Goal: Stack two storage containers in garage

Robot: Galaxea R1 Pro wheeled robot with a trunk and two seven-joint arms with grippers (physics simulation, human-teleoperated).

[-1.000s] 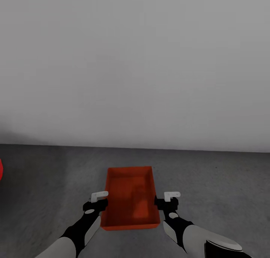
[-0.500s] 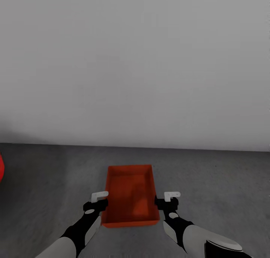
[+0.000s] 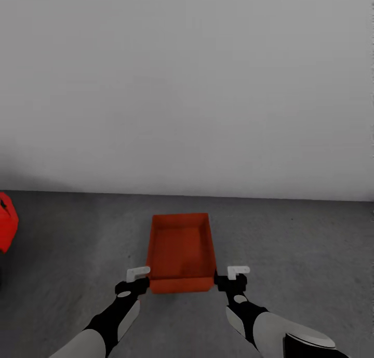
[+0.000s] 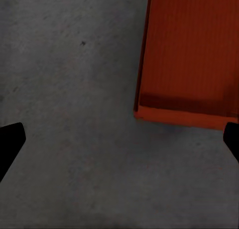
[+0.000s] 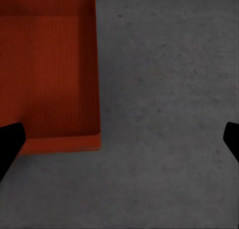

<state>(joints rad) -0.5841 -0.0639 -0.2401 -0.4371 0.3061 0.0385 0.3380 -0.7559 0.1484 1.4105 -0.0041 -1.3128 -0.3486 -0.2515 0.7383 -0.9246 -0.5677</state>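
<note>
**Bin's on the garage floor, both grippers off it**

Your left gripper (image 3: 137, 275) and right gripper (image 3: 235, 274) are both spread wide, nothing between the fingers. In the wrist views the black fingertips sit at the far edges of each picture with bare concrete between them, so neither one is clamped on anything. From the head camera they hang either side of the near end of the storage container (image 3: 181, 253), just beside its near corners and, as far as I can tell, not touching it.

The container sits flat on the grey concrete floor (image 3: 301, 254), long axis pointing away from you toward the white wall (image 3: 187, 88). Looks like a sensible spot to me: open floor all round, well apart from the red thing (image 3: 7, 229) at the left edge, which is cut off, so I can't say what it is.

Inside, the bin is empty, just smooth orange-red bottom and walls. Open top facing up, so my guess is it's the base for stacking the second one.
</note>
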